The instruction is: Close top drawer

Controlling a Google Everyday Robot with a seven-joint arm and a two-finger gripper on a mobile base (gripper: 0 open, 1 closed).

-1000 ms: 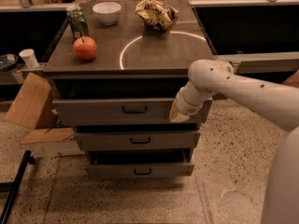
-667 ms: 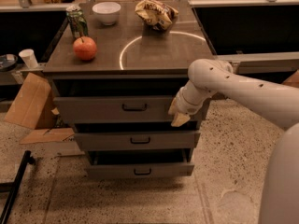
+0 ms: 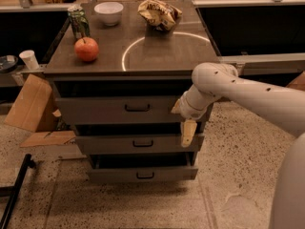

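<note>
The top drawer [image 3: 95, 111] front sits just up-left of my gripper [image 3: 188, 132], jaws spread wide open; I'd push squarely, avoiding skew.

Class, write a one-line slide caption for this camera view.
Robot pincer at the right end of the top drawer, which stands slightly open beneath the cabinet top.

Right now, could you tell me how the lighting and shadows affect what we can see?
Camera view: warm, dim light; deep shadow fills the gap above the top drawer, hiding its inside; the cabinet top carries a bright ring; the pale gripper stands out by the drawer's right end.
</note>
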